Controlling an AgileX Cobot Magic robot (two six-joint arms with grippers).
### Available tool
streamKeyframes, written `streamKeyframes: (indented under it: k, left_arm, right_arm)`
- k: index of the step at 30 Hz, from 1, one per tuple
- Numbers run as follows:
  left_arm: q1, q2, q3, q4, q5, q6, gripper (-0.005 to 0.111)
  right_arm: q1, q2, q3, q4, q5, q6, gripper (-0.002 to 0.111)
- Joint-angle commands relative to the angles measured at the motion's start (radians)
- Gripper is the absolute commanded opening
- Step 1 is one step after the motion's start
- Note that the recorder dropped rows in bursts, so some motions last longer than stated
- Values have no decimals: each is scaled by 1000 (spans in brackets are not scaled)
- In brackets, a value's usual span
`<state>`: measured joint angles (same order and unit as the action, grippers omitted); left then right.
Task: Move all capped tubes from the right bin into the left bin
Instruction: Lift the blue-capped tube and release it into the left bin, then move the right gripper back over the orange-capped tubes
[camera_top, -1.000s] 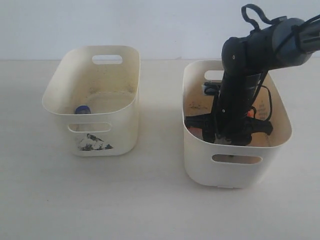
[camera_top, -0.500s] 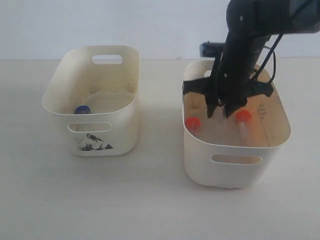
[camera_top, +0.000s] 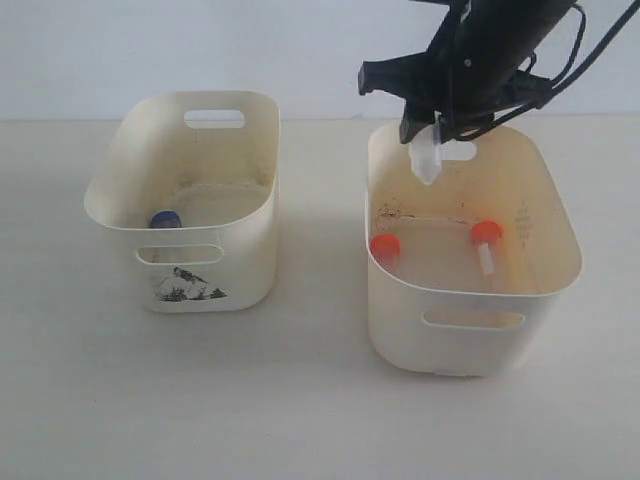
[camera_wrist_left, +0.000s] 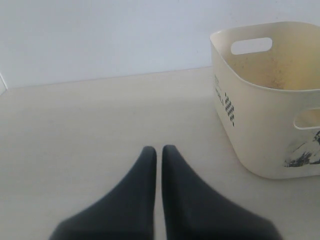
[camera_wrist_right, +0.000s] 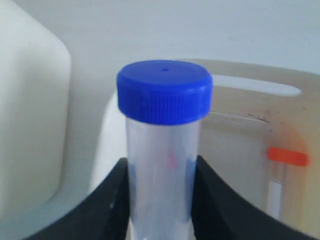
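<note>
Risen clear of the right bin (camera_top: 470, 345), the right gripper (camera_top: 433, 132) pinches a blue-capped tube (camera_top: 427, 160) roughly upright above its far rim, the left bin (camera_top: 200, 290) well apart leftward, while the left gripper (camera_wrist_left: 159, 152) idles, fingers pressed together.
</note>
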<state>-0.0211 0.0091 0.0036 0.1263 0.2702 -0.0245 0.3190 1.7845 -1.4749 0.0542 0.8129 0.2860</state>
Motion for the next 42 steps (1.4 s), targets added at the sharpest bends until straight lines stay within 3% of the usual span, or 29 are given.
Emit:
streamKeyframes:
  k: [1, 5, 10, 16, 17, 18, 19, 20, 22, 25, 27, 33, 36, 42]
  left_arm:
    - [1, -2, -4, -11, -9, -12, 4]
    - [1, -2, -4, -11, -9, -12, 4]
    - [1, -2, -4, -11, -9, -12, 4]
    - [1, -2, -4, -11, -9, -12, 4]
    - [1, -2, -4, -11, -9, -12, 4]
    - [1, -2, -4, -11, -9, -12, 4]
    - [1, -2, -4, -11, -9, -12, 4]
    - [1, -2, -4, -11, -9, -12, 4]
    - [1, -2, -4, -11, -9, -12, 4]
    - [1, -2, -4, -11, -9, -12, 4]
    - [1, -2, -4, -11, -9, -12, 4]
    - [1, -2, -4, -11, -9, -12, 4]
    - [1, -2, -4, -11, -9, -12, 4]
    - [1, -2, -4, -11, -9, -12, 4]
  right_arm:
    - [69, -57, -6, 190, -130, -133, 1]
    - [165, -58, -6, 276, -295, -260, 1]
    - [258, -11, -6, 276, -455, -270, 1]
    - [290, 82, -29, 282, -498, -272, 3]
    - [290, 96, -35, 282, -491, -272, 7]
    - [292, 117, -43, 282, -488, -272, 23]
    - [292, 125, -43, 282, -493, -272, 32]
    - [292, 137, -43, 290, -498, -267, 56]
    - [292, 156, -43, 300, -490, -267, 74]
    - [290, 156, -43, 300, -458, -267, 61]
    - [258, 117, -68, 294, -406, -267, 41]
    - [13, 37, -246, 269, 126, -258, 2]
    - [-72, 40, -225, 227, 300, -212, 2]
    - [-112, 38, -106, 218, 335, -206, 16]
